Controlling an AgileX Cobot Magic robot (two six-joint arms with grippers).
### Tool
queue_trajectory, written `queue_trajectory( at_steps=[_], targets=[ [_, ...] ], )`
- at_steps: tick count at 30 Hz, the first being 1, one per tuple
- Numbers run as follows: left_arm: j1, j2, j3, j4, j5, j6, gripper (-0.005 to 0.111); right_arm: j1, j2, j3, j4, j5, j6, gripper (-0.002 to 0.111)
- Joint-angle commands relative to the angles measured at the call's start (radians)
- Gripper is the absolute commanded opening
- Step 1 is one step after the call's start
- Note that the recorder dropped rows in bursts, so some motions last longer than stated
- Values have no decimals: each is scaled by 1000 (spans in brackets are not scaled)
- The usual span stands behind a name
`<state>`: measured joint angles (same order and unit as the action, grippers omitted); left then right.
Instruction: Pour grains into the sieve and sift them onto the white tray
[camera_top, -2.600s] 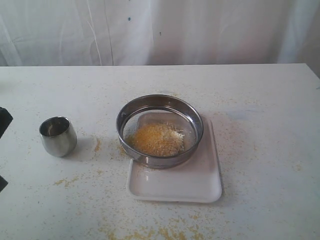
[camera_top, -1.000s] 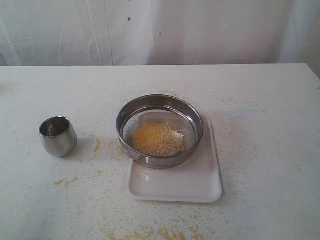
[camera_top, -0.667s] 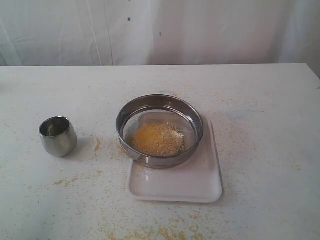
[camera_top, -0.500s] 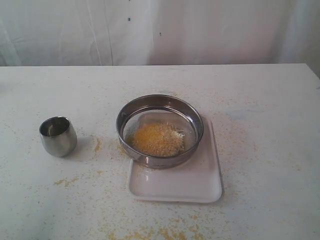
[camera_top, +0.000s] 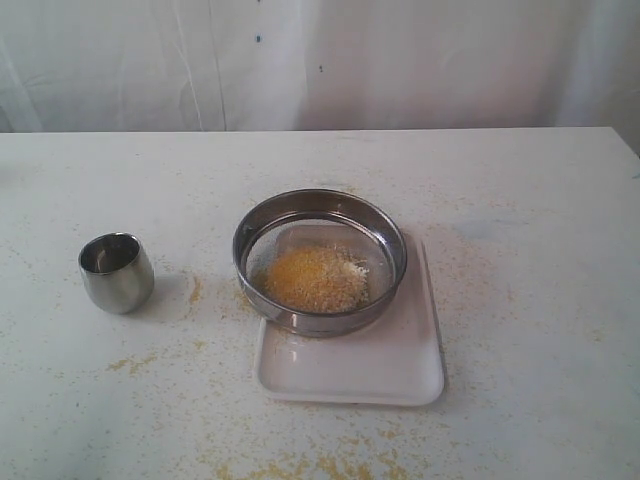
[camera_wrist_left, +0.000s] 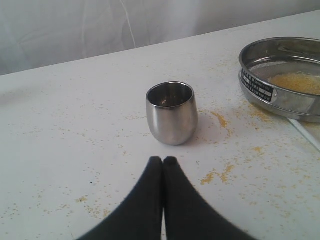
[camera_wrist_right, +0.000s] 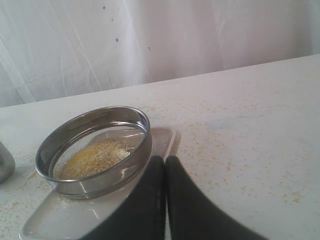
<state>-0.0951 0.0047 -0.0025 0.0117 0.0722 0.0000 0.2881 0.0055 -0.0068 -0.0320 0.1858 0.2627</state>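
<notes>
The steel sieve rests on the far part of the white tray, mid-table. A heap of yellow-beige grains with a few whitish bits lies on its mesh. Neither arm shows in the exterior view. In the left wrist view my left gripper is shut and empty, a short way from the small steel cup, with the sieve off to one side. In the right wrist view my right gripper is shut and empty, over the edge of the tray, beside the sieve and its grains.
The small steel cup stands upright on the table left of the sieve. Spilled grains are scattered on the white tabletop, thickest near the front edge and between cup and tray. A white curtain hangs behind the table.
The dark shape of the left arm at the exterior view's left edge 2.6 s ago has left that view. Sieve, tray, cup and grains have not moved.
</notes>
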Motion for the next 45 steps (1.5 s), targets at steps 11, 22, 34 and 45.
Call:
queue_trajectory(
  at_steps=[11, 22, 34, 45],
  targets=[
    [3, -5, 3, -12, 8, 0, 0, -8, -5, 7, 77, -224, 23, 0],
    [3, -5, 3, -12, 8, 0, 0, -8, -5, -59, 172, -277, 252, 0],
    [3, -5, 3, -12, 8, 0, 0, 46, 675, -714, 305, 558, -338, 2],
    [3, -5, 3, -12, 8, 0, 0, 46, 1478, -1266, 323, 706, -557, 71]
  ],
)
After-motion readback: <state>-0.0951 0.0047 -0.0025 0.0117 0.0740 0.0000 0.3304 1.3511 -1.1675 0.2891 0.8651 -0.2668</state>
